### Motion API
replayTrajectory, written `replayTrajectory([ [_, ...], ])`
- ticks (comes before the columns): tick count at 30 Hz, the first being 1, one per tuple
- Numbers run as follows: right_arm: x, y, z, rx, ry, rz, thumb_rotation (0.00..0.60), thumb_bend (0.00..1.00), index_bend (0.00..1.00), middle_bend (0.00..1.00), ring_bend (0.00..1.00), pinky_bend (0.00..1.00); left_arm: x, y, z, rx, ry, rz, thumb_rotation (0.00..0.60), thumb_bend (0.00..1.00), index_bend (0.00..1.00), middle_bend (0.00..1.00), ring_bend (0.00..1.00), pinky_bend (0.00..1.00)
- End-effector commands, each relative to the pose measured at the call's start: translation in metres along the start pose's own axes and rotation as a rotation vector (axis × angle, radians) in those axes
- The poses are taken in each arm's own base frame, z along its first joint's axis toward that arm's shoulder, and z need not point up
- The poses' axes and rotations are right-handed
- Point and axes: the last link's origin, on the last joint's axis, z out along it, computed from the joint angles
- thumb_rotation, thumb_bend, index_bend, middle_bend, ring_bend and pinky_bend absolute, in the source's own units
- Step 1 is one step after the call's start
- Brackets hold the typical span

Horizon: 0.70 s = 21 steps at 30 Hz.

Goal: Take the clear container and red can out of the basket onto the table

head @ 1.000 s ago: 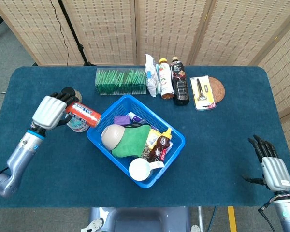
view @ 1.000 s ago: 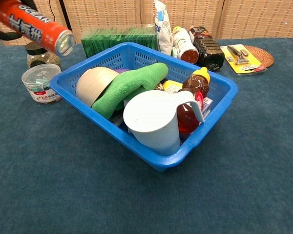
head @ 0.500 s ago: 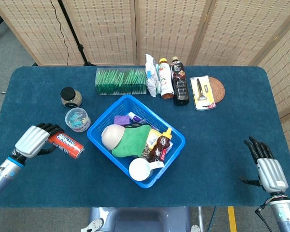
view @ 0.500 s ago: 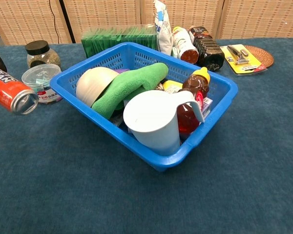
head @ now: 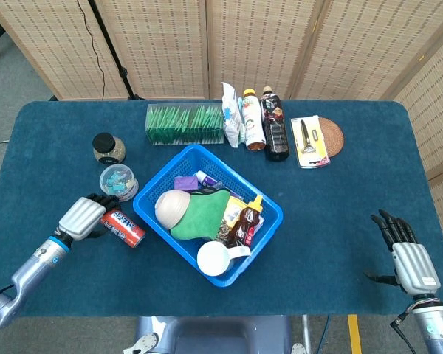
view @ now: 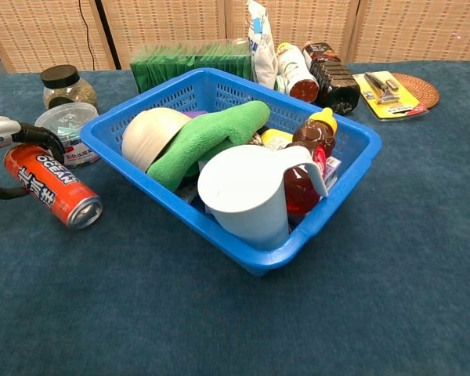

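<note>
The red can (head: 125, 228) (view: 53, 186) lies on its side on the table, left of the blue basket (head: 188, 153) (view: 219, 76). My left hand (head: 83, 216) (view: 4, 135) holds the can's far end, with its dark fingers curled around it. The clear container (head: 119, 182) (view: 65, 129) stands upright on the table just behind the can, close to the basket's left corner. Near the table's front right, my right hand (head: 410, 258) is open with nothing in it, and the chest view does not show it.
The basket holds a green cloth (view: 207, 133), a beige bowl (view: 145, 133), a white cup (view: 247, 192) and a honey bottle (view: 305, 160). A black-lidded jar (head: 108, 147) stands behind the container. A green packet box (head: 184, 123), bottles (head: 275, 125) and a coaster (head: 330, 136) line the back.
My left hand brought the red can down from above the clear container, swung it to the front left, then laid it on the table nearer the basket. The right hand barely moved.
</note>
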Motion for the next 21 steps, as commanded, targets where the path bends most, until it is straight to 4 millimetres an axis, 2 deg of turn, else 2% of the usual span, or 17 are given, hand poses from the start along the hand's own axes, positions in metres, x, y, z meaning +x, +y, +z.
replayTrajectory([
  [1,0.001,0.0,0.0,0.006,-0.002,-0.002,0.6,0.0,0.0,0.0,0.0,0.0,0.005,0.002,-0.005,-0.016,0.033,0.012,0.6,0.38,0.02,0.0,0.0,0.0],
  [7,0.002,0.0,-0.001,0.01,-0.004,0.003,0.6,0.0,0.0,0.0,0.0,0.0,0.02,-0.006,-0.032,0.012,0.112,-0.007,0.6,0.37,0.0,0.0,0.0,0.0],
  [14,0.006,0.001,-0.001,0.012,0.021,-0.01,0.6,0.0,0.0,0.0,0.0,0.0,0.041,-0.012,-0.09,0.153,0.234,-0.117,0.6,0.34,0.0,0.0,0.0,0.0],
  [21,0.012,0.005,0.002,0.012,0.15,-0.171,0.6,0.0,0.0,0.0,0.0,0.0,0.04,-0.01,-0.129,0.321,0.31,-0.146,0.6,0.33,0.0,0.0,0.0,0.0],
])
